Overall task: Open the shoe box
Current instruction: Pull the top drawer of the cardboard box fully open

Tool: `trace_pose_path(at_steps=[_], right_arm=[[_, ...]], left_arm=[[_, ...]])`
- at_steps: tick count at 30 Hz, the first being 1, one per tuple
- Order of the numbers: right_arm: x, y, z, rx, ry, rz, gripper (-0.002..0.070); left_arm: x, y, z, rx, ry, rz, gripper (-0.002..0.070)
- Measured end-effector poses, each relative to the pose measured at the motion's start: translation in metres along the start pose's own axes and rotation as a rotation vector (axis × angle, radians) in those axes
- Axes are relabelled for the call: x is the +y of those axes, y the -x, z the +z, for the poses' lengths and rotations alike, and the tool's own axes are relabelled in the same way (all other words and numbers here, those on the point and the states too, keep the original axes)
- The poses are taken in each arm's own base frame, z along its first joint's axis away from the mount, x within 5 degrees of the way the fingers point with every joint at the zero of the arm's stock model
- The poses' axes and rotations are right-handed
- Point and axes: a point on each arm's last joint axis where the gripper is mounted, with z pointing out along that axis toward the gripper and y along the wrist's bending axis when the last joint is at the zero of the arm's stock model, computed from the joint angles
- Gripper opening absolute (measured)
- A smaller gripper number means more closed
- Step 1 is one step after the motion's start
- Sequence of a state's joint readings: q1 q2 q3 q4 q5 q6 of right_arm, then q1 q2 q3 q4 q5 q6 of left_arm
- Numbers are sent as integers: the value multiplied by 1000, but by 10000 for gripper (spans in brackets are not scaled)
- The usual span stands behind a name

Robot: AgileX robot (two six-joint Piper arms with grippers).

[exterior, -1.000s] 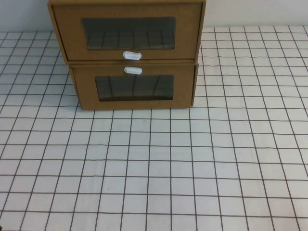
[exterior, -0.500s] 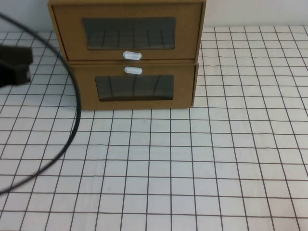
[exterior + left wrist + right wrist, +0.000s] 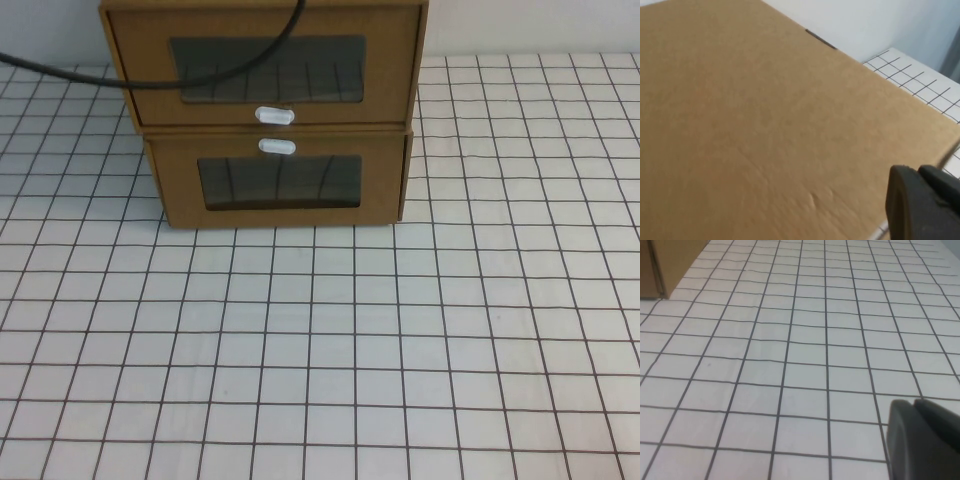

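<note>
L gripper point(image 3: 918, 172) above shoe box point(image 3: 765, 115) top, pressed together; R gripper point(image 3: 915, 405) over table point(image 3: 805, 340), closed too. Could snag cable point(image 3: 200, 78) on box, miss pull tab point(image 3: 274, 116) w/o opening.

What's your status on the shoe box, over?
Left gripper shut, over upper box top. Right gripper shut, over table beside the stack. Both closed: upper box, lower box. Only a cable crosses upper front.

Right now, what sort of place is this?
Probably a robot test bench: a white gridded table, two stacked cardboard shoe boxes against a plain wall. Left hand hovers over the boxes' top; right hand over the table.
</note>
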State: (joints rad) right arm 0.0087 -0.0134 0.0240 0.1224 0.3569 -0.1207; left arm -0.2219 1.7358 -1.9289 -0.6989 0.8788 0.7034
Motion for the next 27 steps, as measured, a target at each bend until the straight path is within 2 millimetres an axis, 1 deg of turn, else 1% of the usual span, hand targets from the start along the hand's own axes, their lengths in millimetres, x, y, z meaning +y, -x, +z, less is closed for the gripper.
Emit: trace_pose_path(at_steps=[1, 3, 6, 9, 13, 16, 19, 23, 25, 27], right_arm=[[0, 0, 0, 0, 0, 0, -13], [0, 0, 0, 0, 0, 0, -13], [0, 0, 0, 0, 0, 0, -13], [0, 0, 0, 0, 0, 0, -13], [0, 0, 0, 0, 0, 0, -13], [0, 1, 0, -14, 2, 10, -13], [1, 9, 0, -94, 20, 97, -13], [3, 19, -2, -205, 65, 339, -13], [3, 22, -3, -233, 86, 457, -13], [2, 24, -3, -257, 95, 533, -14]], left_arm=[[2, 5, 6, -7, -9, 10, -2], [10, 8, 21, -2, -23, 5, -2], [21, 5, 41, 19, -29, 1, -2], [28, -1, 55, 53, -33, 1, -2], [34, -12, 69, 97, -41, -7, -2], [37, -18, 74, 122, -41, -8, -2], [38, -19, 75, 133, -29, 1, -2], [38, -19, 74, 138, -28, 2, -2], [38, -19, 74, 137, -28, 1, -2], [37, -19, 74, 138, -28, 2, -2]])
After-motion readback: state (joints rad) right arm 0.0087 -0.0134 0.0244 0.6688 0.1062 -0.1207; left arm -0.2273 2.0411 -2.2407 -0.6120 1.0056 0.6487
